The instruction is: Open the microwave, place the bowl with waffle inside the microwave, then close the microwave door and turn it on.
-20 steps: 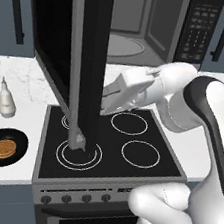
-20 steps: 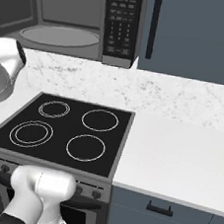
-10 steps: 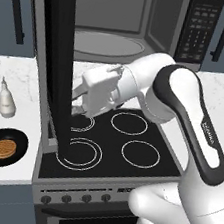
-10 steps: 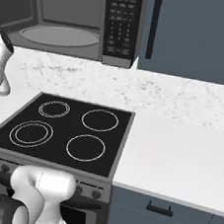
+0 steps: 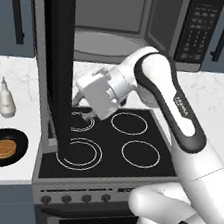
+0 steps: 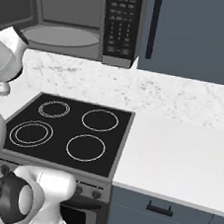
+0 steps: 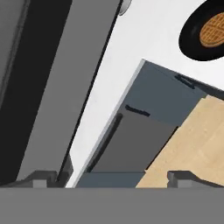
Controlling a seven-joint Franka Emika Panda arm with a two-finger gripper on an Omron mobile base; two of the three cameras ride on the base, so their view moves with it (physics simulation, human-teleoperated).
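The microwave (image 5: 127,33) stands open above the counter, its grey cavity and turntable showing. The microwave door (image 5: 55,60) is swung out to the left, nearly edge-on, over the stovetop's left side. My gripper (image 5: 83,116) hangs open and empty just right of the door, low over the back-left ring. The black bowl (image 5: 3,146) with the waffle (image 5: 4,148) rests on the counter left of the stove. In the hand view the door (image 7: 43,87) runs down the left, and the bowl (image 7: 194,37) with the waffle (image 7: 213,26) lies top right.
Two white bottles (image 5: 4,100) stand on the counter behind the bowl. The black stovetop (image 6: 67,128) lies under the arm. The keypad strip (image 6: 120,20) is on the microwave's right. Dark blue cabinets (image 6: 193,34) flank it, and white counter (image 6: 178,157) spreads right.
The door has swung further open to the left, from angled to nearly edge-on. My hand has moved left with the door and the arm has reached further left over the stove.
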